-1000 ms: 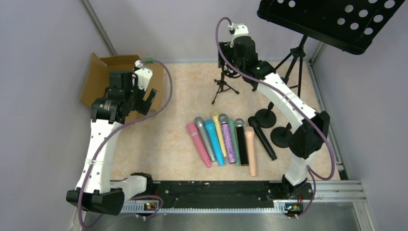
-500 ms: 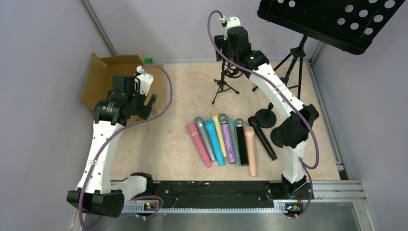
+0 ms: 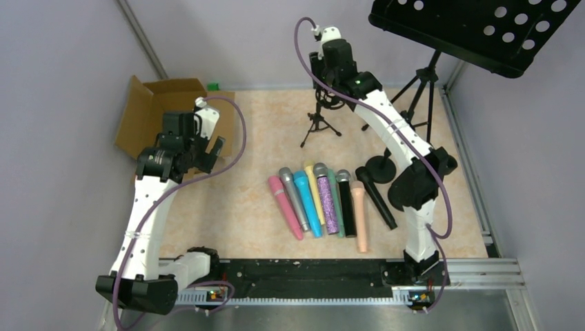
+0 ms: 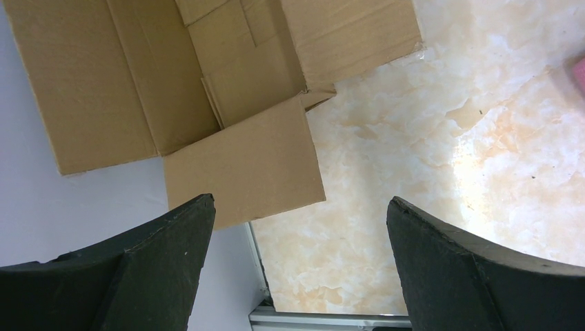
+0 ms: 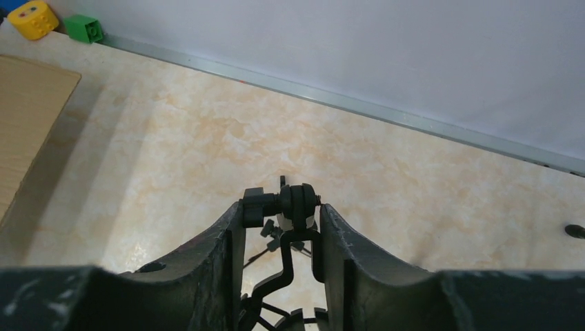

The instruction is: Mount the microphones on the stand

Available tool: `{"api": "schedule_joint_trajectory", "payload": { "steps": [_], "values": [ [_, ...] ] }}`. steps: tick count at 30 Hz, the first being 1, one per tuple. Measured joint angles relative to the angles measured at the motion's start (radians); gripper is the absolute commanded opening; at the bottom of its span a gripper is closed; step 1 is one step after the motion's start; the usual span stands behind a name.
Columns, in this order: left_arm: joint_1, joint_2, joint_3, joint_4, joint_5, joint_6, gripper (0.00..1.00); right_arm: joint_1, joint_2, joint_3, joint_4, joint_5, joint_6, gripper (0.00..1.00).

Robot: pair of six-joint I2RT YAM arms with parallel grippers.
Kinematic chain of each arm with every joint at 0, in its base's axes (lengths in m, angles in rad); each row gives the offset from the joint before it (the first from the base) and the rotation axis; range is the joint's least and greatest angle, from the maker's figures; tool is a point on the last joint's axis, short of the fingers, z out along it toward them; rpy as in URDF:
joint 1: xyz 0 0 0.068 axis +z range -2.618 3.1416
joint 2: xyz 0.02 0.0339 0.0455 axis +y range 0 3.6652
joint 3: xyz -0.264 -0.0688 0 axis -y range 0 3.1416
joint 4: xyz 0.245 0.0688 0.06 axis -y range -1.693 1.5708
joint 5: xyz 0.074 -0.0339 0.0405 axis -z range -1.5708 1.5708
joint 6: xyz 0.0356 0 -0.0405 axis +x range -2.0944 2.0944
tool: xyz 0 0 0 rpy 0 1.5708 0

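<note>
Several microphones lie side by side mid-table: pink (image 3: 284,205), silver (image 3: 293,196), blue (image 3: 308,205), yellow (image 3: 315,192), glittery purple (image 3: 326,198), teal (image 3: 336,207), black with a grey head (image 3: 345,205), peach (image 3: 360,215) and all black (image 3: 377,198). A small black tripod stand (image 3: 318,123) is upright behind them. My right gripper (image 3: 330,88) is shut on the stand's top joint (image 5: 290,200), one finger on each side. My left gripper (image 4: 300,201) is open and empty above the cardboard box flap (image 4: 241,169), seen at the left in the top view (image 3: 209,148).
An open cardboard box (image 3: 148,103) sits at the back left. A black music stand (image 3: 476,27) on a tripod (image 3: 422,89) stands back right. A round black base (image 3: 379,165) lies by the right arm. A green block (image 5: 83,27) and yellow die (image 5: 31,17) sit by the back wall.
My right gripper has shifted left and back on the stand's top, and the right elbow has swung inward. My left gripper has drifted slightly nearer and to the right, still open.
</note>
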State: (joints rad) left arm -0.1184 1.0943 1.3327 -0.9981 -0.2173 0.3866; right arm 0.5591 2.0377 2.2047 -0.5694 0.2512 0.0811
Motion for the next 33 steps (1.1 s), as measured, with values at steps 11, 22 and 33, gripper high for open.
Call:
{"api": "schedule_joint_trajectory", "payload": {
  "steps": [11, 22, 33],
  "values": [
    [0.0, -0.006, -0.018, 0.016, -0.013, 0.0, 0.99, 0.006, 0.047, 0.076, -0.024, -0.017, 0.025, 0.03],
    [0.0, -0.01, -0.031, 0.032, -0.013, -0.001, 0.99, 0.143, 0.047, 0.073, -0.022, 0.011, 0.039, 0.0],
    [0.0, -0.042, -0.067, 0.041, -0.016, -0.001, 0.99, 0.21, 0.039, 0.039, 0.022, 0.039, 0.084, 0.0]
  ]
}}
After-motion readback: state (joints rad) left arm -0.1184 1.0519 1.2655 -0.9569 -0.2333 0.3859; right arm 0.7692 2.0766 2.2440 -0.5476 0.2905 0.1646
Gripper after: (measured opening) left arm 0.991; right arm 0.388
